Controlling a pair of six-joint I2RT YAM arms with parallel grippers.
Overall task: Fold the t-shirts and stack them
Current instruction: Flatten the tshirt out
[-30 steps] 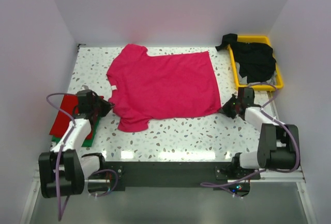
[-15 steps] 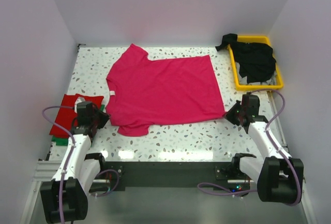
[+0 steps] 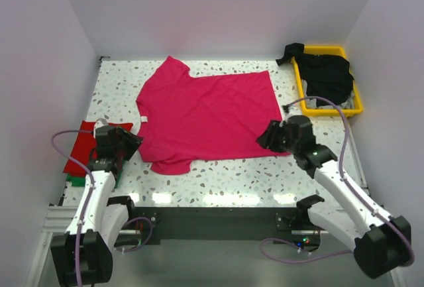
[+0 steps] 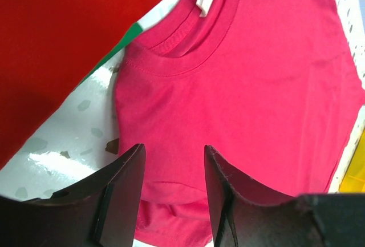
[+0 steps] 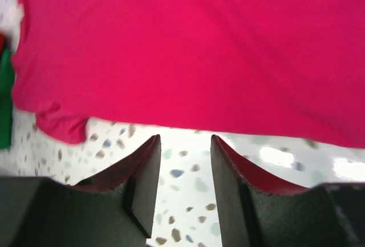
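A magenta-pink t-shirt (image 3: 209,111) lies spread flat on the speckled table (image 3: 232,174), collar to the left. My left gripper (image 3: 134,141) is open at its collar. In the left wrist view the fingers (image 4: 174,161) straddle the cloth of the pink shirt (image 4: 256,87) without pinching it. My right gripper (image 3: 265,138) is open at the shirt's near-right hem corner. The right wrist view has its fingers (image 5: 185,144) over bare table just short of the hem (image 5: 199,47). A folded red t-shirt (image 3: 83,144) rests on a green one (image 3: 76,180) at the left. Black t-shirts (image 3: 324,75) fill the tray.
A yellow plastic tray (image 3: 301,98) stands at the back right, with a black sleeve (image 3: 288,54) hanging over its far-left corner. White walls close in the table on three sides. The arm bases sit on a dark rail (image 3: 212,221) along the near edge.
Both grippers have gone from shut to open and let go of the pink shirt. The right gripper has swung left along the near hem. The left gripper has barely moved.
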